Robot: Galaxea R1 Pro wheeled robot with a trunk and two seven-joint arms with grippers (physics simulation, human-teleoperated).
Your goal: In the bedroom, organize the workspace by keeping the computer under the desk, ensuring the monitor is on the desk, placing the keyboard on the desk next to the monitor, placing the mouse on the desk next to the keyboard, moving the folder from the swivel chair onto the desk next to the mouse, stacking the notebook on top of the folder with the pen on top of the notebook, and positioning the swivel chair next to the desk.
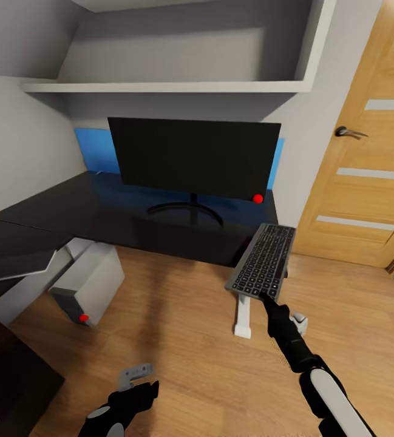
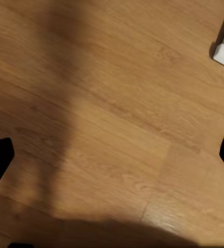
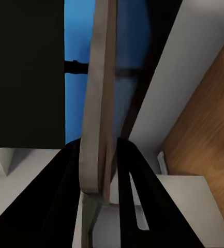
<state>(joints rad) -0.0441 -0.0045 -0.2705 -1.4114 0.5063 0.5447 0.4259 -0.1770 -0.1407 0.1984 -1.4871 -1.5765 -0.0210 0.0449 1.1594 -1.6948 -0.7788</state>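
The black monitor (image 1: 193,158) stands on the black desk (image 1: 69,212), its ring base on the desktop. My right gripper (image 1: 268,297) is shut on the near end of the grey-framed keyboard (image 1: 264,260). The keyboard hangs in the air off the desk's right front corner, its far end level with the desk edge. In the right wrist view the keyboard (image 3: 99,103) runs edge-on between the two black fingers (image 3: 135,175). The light-grey computer (image 1: 88,290) sits on the floor under the desk. My left gripper (image 1: 135,375) hangs low over the wood floor (image 2: 117,103), open and empty.
A blue panel (image 1: 93,149) leans on the wall behind the monitor. A wooden door (image 1: 366,152) fills the right side. A white desk leg (image 1: 243,315) stands below the keyboard. A white shelf (image 1: 166,87) runs above the desk. A grey slanted panel (image 1: 20,264) lies at the left.
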